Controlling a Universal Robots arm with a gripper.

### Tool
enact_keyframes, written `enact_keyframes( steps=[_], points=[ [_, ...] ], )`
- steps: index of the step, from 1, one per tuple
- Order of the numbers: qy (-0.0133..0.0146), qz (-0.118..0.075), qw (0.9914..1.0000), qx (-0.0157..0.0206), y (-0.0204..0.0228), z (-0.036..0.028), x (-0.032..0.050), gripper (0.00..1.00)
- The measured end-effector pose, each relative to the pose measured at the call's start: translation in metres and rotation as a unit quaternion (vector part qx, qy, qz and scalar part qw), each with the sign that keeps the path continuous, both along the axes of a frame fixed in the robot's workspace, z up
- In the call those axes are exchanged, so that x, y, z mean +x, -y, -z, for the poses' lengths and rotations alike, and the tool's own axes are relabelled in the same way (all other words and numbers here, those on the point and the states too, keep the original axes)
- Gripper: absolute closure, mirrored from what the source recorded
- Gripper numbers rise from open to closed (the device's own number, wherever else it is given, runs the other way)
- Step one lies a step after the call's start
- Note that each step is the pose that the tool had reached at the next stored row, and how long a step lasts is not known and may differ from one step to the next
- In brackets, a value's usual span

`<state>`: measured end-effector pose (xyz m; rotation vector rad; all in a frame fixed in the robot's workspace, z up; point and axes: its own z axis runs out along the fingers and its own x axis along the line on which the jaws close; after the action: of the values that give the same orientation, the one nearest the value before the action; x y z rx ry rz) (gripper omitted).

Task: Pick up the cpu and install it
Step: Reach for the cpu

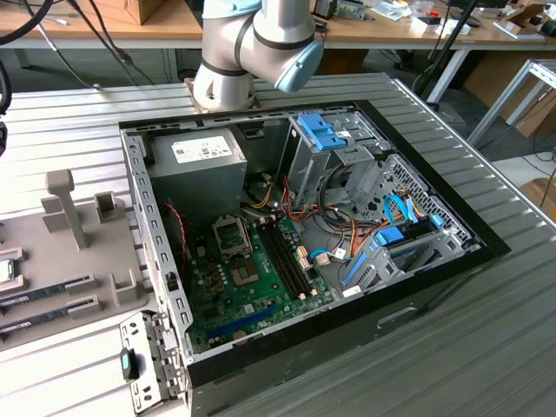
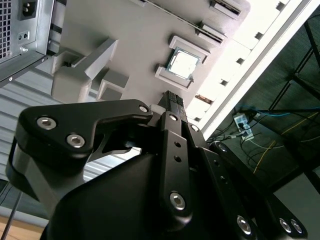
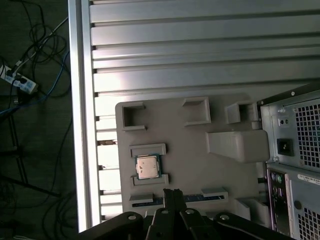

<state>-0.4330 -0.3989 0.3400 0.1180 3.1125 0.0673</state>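
Note:
The cpu (image 3: 147, 166) is a small square chip with a silvery lid and a green rim. It lies in a holder on the grey fixture plate (image 3: 200, 165) beside the computer case, and it also shows in the second wrist view (image 2: 182, 63). In the exterior view the cpu (image 1: 4, 271) sits at the far left edge. My gripper (image 3: 172, 192) hangs well above the plate, its black fingers together and holding nothing, tips close to the cpu in the picture. In the second wrist view the gripper (image 2: 172, 96) points toward the cpu. The motherboard's socket (image 1: 230, 234) lies inside the open case.
The open computer case (image 1: 304, 226) lies flat on the ribbed metal table (image 1: 486, 330), with a power supply (image 1: 198, 165), blue drive brackets (image 1: 321, 135) and loose cables inside. Memory sticks (image 1: 43, 291) and upright grey blocks (image 1: 65, 204) stand on the fixture plate. The arm (image 1: 252, 43) rises behind the case.

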Motion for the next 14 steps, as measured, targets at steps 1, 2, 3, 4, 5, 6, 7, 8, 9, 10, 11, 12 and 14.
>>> enact_keyframes(
  steps=[1,2,3,4,5,6,7,8,9,10,11,12,14],
  points=[
    [0.0,0.0,1.0,0.0,0.0,0.0001,-0.0002,0.89],
    [0.0,0.0,1.0,0.0,0.0,0.0004,-0.0005,0.89],
    [0.0,0.0,1.0,0.0,0.0,0.0008,-0.001,0.89],
    [0.0,0.0,1.0,0.0,0.0,0.0011,-0.0014,0.89],
    [0.0,0.0,1.0,0.0,0.0,0.0014,-0.0016,0.89],
    [0.0,0.0,1.0,0.0,0.0,0.0015,-0.0019,0.89],
    [0.0,0.0,1.0,0.0,0.0,0.0017,-0.0022,0.89],
    [0.0,0.0,1.0,0.0,0.0,0.0019,-0.0024,0.89],
    [0.0,0.0,1.0,0.0,0.0,0.0021,-0.0026,0.89],
    [0.0,0.0,1.0,0.0,0.0,0.0023,-0.003,0.89],
    [0.0,0.0,1.0,0.0,0.0,0.0025,-0.0033,0.89],
    [0.0,0.0,1.0,0.0,0.0,0.0027,-0.0035,0.89],
    [0.0,0.0,1.0,0.0,0.0,0.0032,-0.0042,0.89]
  ],
)
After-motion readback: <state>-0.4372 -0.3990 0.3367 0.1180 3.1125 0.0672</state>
